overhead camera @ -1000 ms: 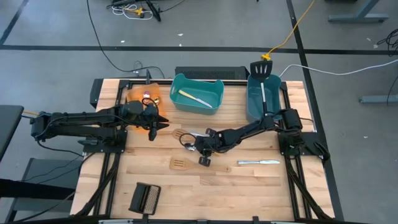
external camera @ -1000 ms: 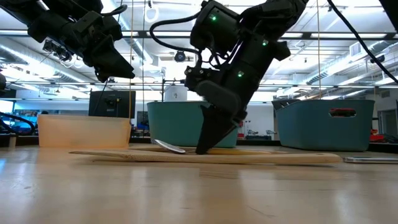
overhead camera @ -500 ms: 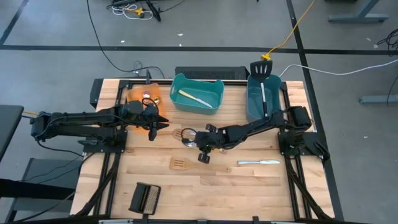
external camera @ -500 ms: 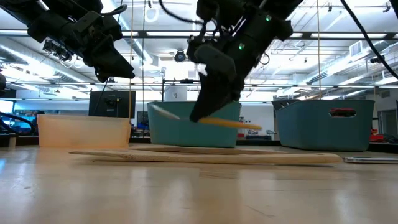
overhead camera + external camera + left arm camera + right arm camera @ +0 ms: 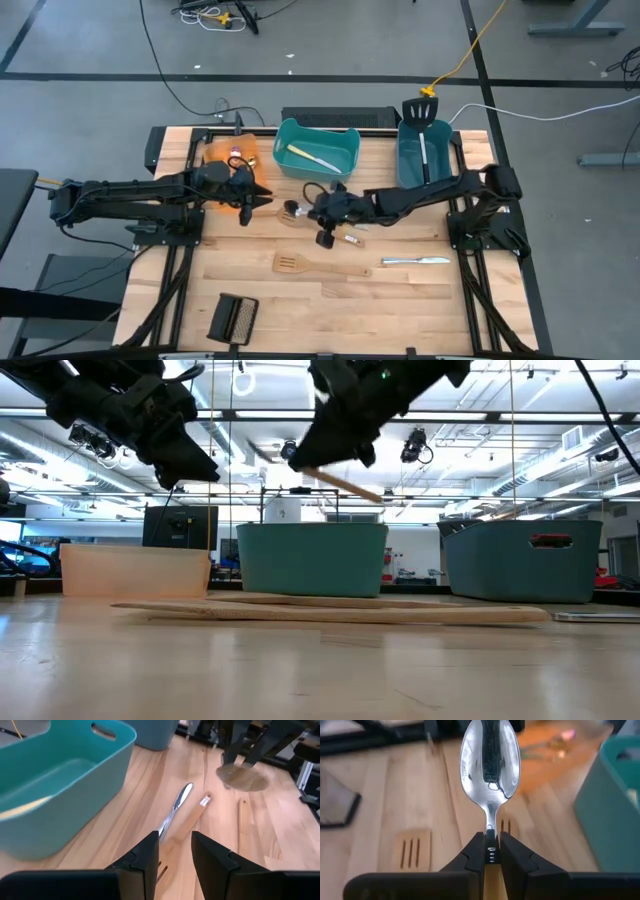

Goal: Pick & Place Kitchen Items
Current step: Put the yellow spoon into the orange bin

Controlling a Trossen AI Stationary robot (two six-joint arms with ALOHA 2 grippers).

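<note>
My right gripper (image 5: 322,228) hangs over the table's middle, in front of the middle teal bin (image 5: 316,150), and is shut on a spoon with a silver bowl (image 5: 490,755) and a gold handle. My left gripper (image 5: 260,200) waits beside the orange bin (image 5: 222,156); its fingers (image 5: 172,855) stand a little apart and hold nothing. One wooden slotted spatula (image 5: 290,213) lies flat below the right arm and another (image 5: 310,266) lies nearer the front. A silver knife (image 5: 415,261) lies flat at the right. The black slotted spatula (image 5: 422,135) leans in the right teal bin. My right gripper pinches the spoon between its two fingers at the neck (image 5: 490,831), where the bowl meets the handle. The bowl sticks out beyond the fingertips. The gold handle (image 5: 345,485) juts out of the gripper, slanting down. The spoon is lifted clear, high above the table.
The middle teal bin holds a pale utensil (image 5: 312,157), and the orange bin holds small spoons (image 5: 238,155). A black ribbed block (image 5: 232,318) lies at the front left. A silver utensil (image 5: 175,810) lies beside a wooden spatula handle (image 5: 195,817) ahead of my left gripper.
My right gripper has risen from the table with the spoon and gone a little toward the far edge. The spoon, first down at the tabletop, is now lifted clear and tilted, with its handle slanting down.
</note>
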